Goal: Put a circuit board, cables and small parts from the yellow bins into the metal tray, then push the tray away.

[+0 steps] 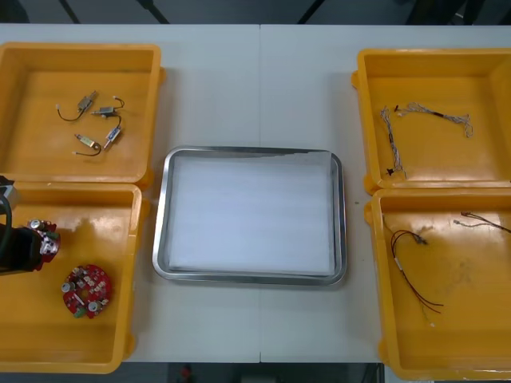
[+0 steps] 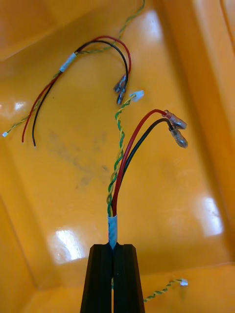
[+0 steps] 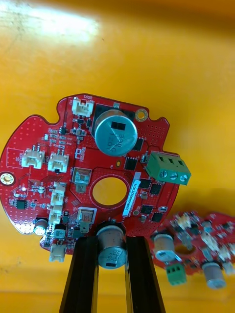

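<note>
Over the near-left yellow bin (image 1: 120,335), my left gripper (image 1: 33,244) is shut on a round red circuit board (image 1: 45,236). The left wrist view has that board (image 3: 88,171) raised off the bin floor, my left gripper (image 3: 111,240) clamping it at a silver cylinder on its edge. A second red board (image 1: 86,290) lies on the bin floor below (image 3: 196,244). In the right wrist view my right gripper (image 2: 113,247) is shut on the white-taped middle of a red and black cable (image 2: 128,161), over orange bin floor. The metal tray (image 1: 160,215) sits centre, white inside.
Small metal parts (image 1: 96,120) lie in the far-left bin. A twisted blue and white cable (image 1: 395,136) lies in the far-right bin (image 1: 363,120). Red and black cables (image 1: 411,267) lie in the near-right bin (image 1: 377,263). Another red and black cable (image 2: 98,49) and a green-yellow twisted cable (image 2: 117,146) lie near the held one.
</note>
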Controlling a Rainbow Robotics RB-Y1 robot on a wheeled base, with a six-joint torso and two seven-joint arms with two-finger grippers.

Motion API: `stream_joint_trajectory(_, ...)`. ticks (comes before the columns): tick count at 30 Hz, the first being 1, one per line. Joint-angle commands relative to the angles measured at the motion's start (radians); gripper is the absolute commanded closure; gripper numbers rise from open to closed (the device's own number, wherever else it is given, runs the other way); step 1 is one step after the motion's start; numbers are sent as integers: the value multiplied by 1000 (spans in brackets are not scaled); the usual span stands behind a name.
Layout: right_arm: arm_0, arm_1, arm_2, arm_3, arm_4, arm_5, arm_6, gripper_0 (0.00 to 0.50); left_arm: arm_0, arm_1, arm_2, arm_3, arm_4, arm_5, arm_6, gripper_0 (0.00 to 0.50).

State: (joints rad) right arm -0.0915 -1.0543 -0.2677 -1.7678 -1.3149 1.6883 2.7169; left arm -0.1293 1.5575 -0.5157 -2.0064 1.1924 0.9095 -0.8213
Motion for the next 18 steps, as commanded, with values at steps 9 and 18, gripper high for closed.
stream_joint_trajectory(9,-65,4,-74,-193,16,105,-401,500,-13,67,192,-28,214,89,-163,500)
stream_joint_trajectory(18,-134,4,-68,-252,31,197,-701,500,-15,-24,414,-22,279,322,-147,500)
